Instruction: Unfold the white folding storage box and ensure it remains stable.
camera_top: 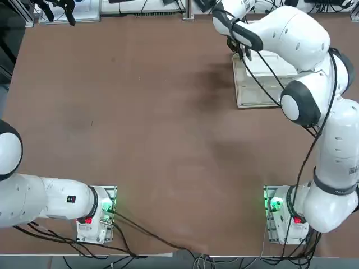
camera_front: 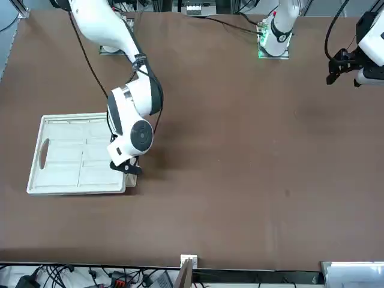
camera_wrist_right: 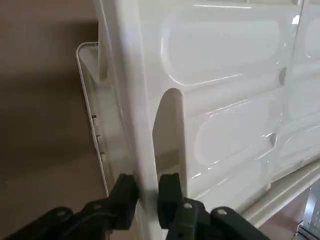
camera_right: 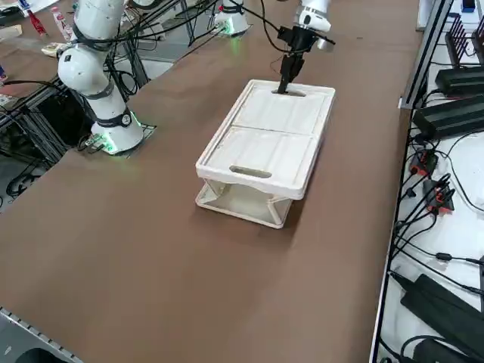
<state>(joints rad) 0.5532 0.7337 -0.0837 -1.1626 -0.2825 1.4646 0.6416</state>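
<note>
The white folding storage box [camera_right: 265, 140] lies on the brown table by the right arm, a flat rectangle with an oval handle cut-out at each short end. Its thick rim stands a little above its base [camera_right: 240, 206], and folded panels still cover its inside [camera_front: 78, 157]. My right gripper [camera_right: 286, 85] points down at one short end. In the wrist view the gripper [camera_wrist_right: 147, 192] is shut on the rim, one finger inside the handle cut-out [camera_wrist_right: 167, 130] and the other outside. From overhead the arm hides much of the box [camera_top: 252, 92] and the gripper [camera_top: 242, 53].
The right arm's base [camera_top: 283, 216] stands near the table's front edge, with cables trailing from it. Black devices and cables [camera_right: 446, 113] lie on a shelf just beyond the table edge beside the box. Bare brown tabletop [camera_top: 146, 112] stretches away from the box.
</note>
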